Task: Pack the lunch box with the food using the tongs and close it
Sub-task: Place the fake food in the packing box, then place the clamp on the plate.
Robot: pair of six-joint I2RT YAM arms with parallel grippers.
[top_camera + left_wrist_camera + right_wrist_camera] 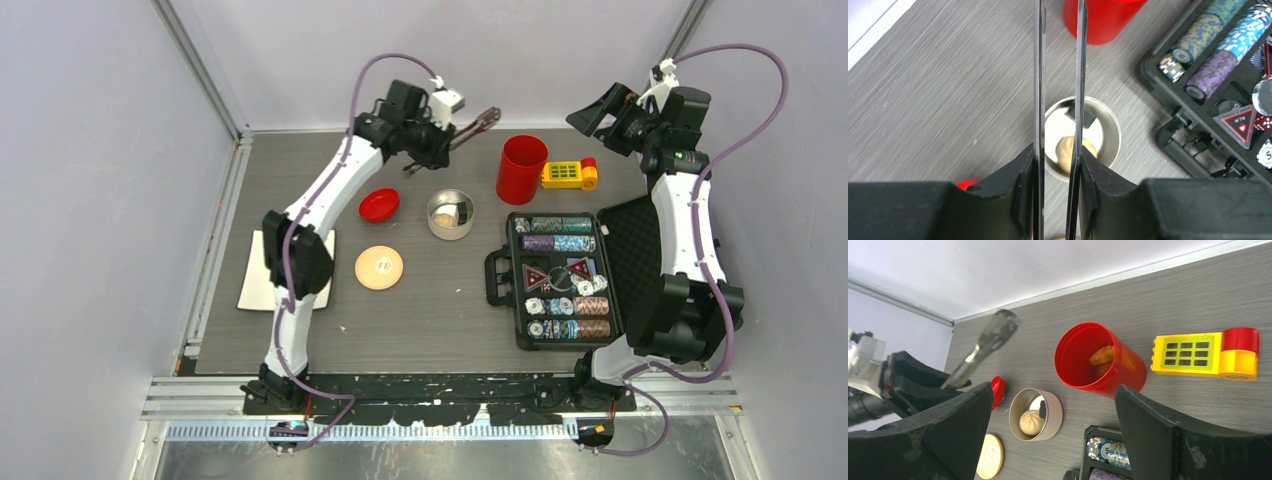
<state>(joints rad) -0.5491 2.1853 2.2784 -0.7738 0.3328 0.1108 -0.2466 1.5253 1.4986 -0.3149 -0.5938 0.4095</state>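
The lunch box, a round steel tin, stands open mid-table with a pale bun-shaped piece of food and a whitish piece with a dark part inside. Its tan lid lies flat to the left. My left gripper hangs raised behind the tin, shut on the silver tongs, whose two arms run apart between the fingers toward the red cup. The tongs point up and back. Orange-brown food lies in the red cup. My right gripper is raised at the back right, wide open, holding nothing.
An open black case of poker chips fills the right side. A yellow and red toy block sits beside the red cup. A small red dish lies left of the tin, and a white sheet lies at the left edge.
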